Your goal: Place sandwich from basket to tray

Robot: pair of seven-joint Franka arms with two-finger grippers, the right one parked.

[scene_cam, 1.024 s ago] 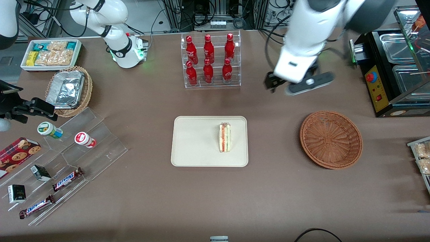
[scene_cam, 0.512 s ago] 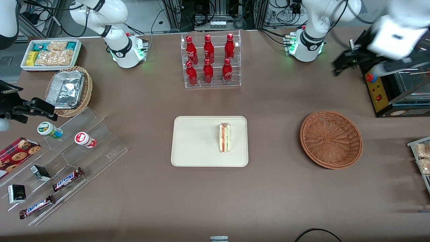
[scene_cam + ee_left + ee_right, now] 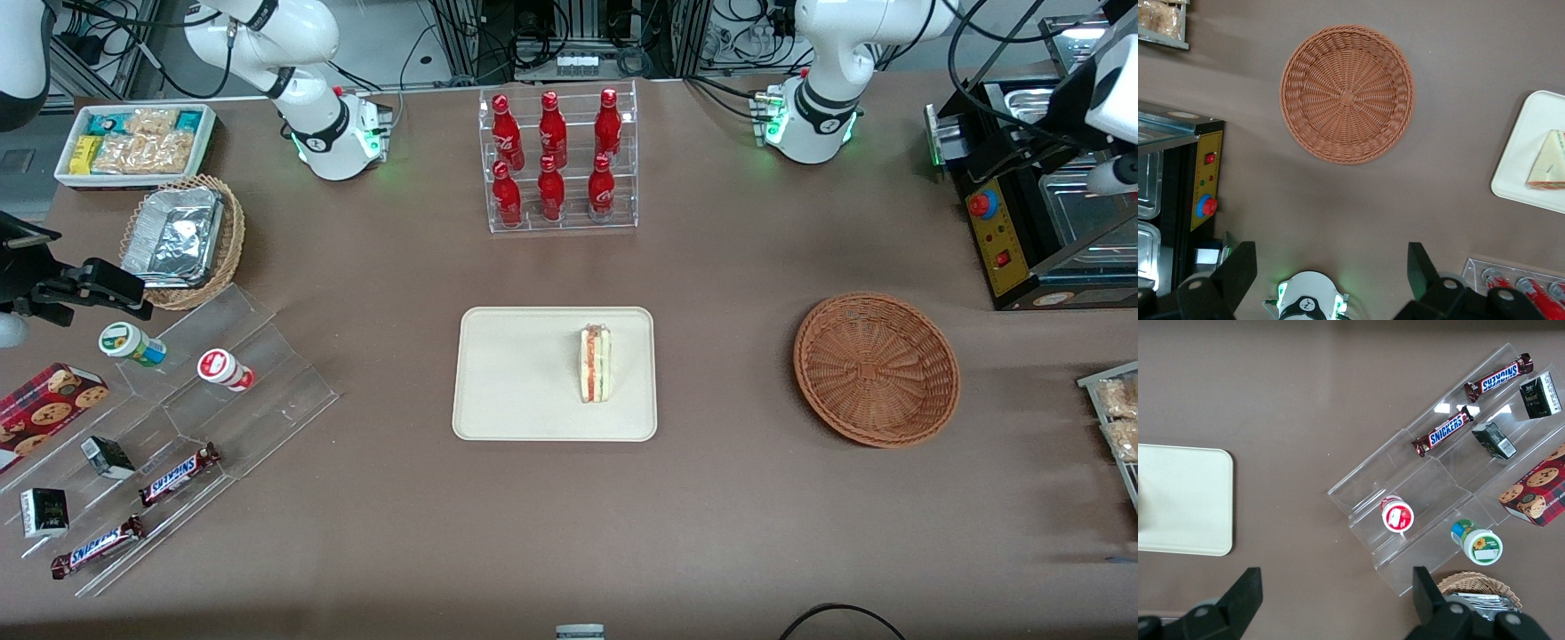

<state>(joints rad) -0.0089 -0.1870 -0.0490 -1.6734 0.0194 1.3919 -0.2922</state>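
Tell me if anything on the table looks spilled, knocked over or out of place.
Nothing stands out. The sandwich sits on the tray, the basket is empty and upright, and the gripper, jaws open, hangs high above the table by the black machine.

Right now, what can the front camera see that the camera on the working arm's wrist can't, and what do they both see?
Of the two, only the front view shows the candy bars, the foil containers, the white bin of snacks and the whole tray.

Only the left wrist view shows the gripper close up, open and empty, high above the table, far from the tray.

Both show the empty basket, the sandwich lying on the tray, the red bottles and the black machine.
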